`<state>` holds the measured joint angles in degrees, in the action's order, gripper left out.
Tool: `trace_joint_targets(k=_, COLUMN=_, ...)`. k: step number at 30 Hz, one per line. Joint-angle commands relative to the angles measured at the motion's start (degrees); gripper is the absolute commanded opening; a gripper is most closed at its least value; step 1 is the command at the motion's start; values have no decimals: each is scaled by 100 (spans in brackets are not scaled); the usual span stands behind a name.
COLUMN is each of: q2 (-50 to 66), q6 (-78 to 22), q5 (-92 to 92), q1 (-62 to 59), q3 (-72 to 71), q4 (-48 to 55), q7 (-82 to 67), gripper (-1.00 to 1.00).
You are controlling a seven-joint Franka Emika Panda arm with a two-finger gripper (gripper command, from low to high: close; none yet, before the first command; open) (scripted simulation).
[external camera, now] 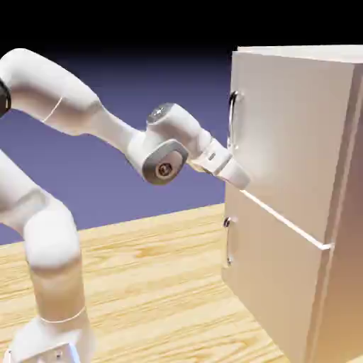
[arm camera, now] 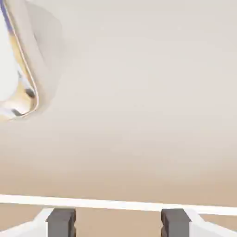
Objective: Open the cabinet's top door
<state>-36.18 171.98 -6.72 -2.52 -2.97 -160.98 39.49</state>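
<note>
- At the exterior view's left we see the white arm [external camera: 49, 234] rising from the wooden tabletop [external camera: 156, 283].
- Mid-frame, the tool [external camera: 241, 179] meets the top door [external camera: 283, 135] near its lower edge, below the silver handle [external camera: 232, 120]; fingers [arm camera: 61, 221] parted (nothing between them).
- At right stands the cabinet [external camera: 340, 276], doors shut.

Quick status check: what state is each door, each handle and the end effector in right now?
top door: shut, flush with the cabinet.
lower door: shut.
top handle: free, off to the side of the fingers.
lower handle: untouched.
end effector: open, empty, close to the top door's lower edge.
</note>
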Motion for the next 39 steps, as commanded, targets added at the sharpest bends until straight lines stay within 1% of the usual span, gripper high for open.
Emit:
trace_joint_targets(k=1, q2=-131, q6=-75, q5=-250, q1=-119, q3=-110, q4=1, q7=-110, gripper=0)
trace_joint_targets(k=39, q2=-5096, q6=-2932, q5=-9720, q1=-4640, q3=-4293, q4=28, q7=-4290, gripper=0)
